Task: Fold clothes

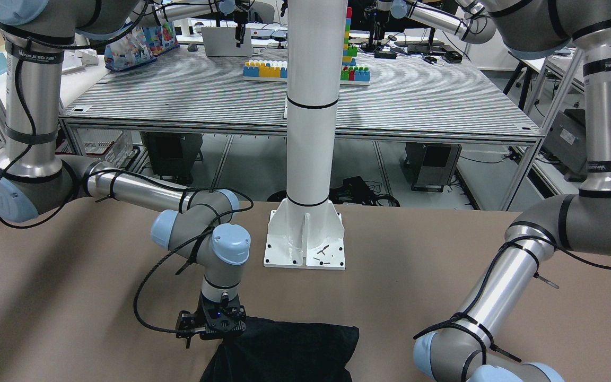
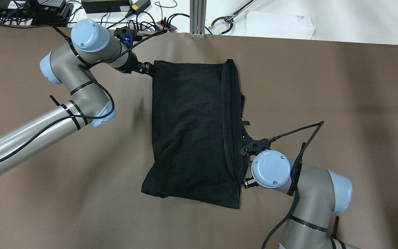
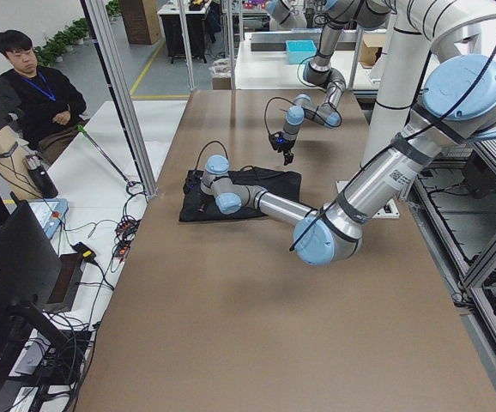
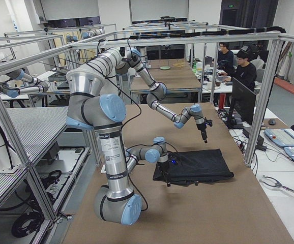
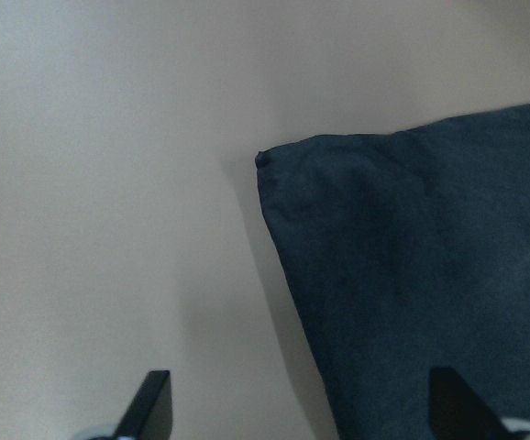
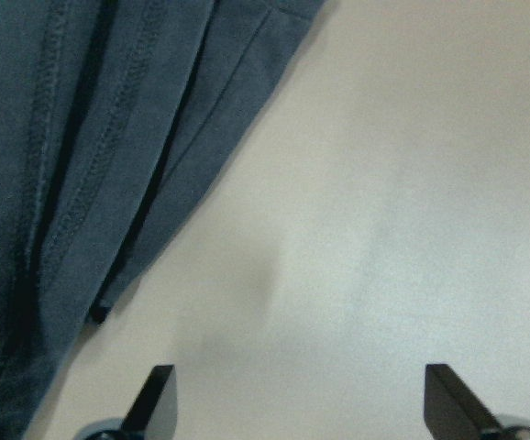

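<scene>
The black cloth (image 2: 192,131) lies folded on the brown table, its hemmed edges stacked along its right side. My left gripper (image 2: 147,68) hovers at the cloth's far left corner. In the left wrist view (image 5: 302,403) it is open and empty, with that corner of the cloth (image 5: 412,275) just ahead. My right gripper (image 1: 210,323) is by the cloth's near right corner, mostly hidden under its wrist in the overhead view. In the right wrist view (image 6: 302,399) it is open and empty over bare table, with the hemmed edges of the cloth (image 6: 82,147) at the upper left.
The white pillar (image 1: 308,132) stands on its base plate (image 1: 305,249) at the robot's side of the table. Cables and power units (image 2: 105,5) lie beyond the far edge. Operators sit past that edge (image 3: 33,86). Bare brown table (image 2: 340,103) surrounds the cloth.
</scene>
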Motion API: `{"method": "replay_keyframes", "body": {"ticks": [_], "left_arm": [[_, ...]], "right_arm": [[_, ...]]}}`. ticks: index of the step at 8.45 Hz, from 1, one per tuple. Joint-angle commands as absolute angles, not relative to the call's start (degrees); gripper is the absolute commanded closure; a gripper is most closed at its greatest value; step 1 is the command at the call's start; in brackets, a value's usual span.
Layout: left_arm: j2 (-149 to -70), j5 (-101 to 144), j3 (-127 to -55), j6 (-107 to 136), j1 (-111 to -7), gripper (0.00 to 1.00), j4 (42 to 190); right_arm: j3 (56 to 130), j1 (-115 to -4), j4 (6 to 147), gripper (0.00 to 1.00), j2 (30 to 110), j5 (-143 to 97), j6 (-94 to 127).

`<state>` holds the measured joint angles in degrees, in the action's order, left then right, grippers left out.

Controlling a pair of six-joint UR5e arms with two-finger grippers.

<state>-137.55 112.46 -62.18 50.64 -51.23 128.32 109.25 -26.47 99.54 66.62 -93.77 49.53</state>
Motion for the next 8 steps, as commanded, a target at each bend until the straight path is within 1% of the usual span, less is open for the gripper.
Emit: {"method": "replay_keyframes", "body": {"ticks": [1,3,6,8], "left_arm": [[-137.5,112.5,-62.2,50.7,-51.2,0.0,128.3],[-137.5,112.5,-62.2,50.7,-51.2,0.0,128.2],[-137.6,112.4,-62.1,50.5,-51.2,0.0,128.2],[-137.5,112.5,-62.1,50.5,-51.2,0.0,128.2]], "right_arm": [[107.6,-28.7,99.6,0.05,61.2,-93.9,50.2],[102.3,-28.8,99.2,0.05,56.6,-93.9,53.1],[101.3,-27.3,99.0,0.08,55.6,-93.9,59.8],[101.3,-25.8,98.9,0.27,55.5,-93.8,60.3]]}}
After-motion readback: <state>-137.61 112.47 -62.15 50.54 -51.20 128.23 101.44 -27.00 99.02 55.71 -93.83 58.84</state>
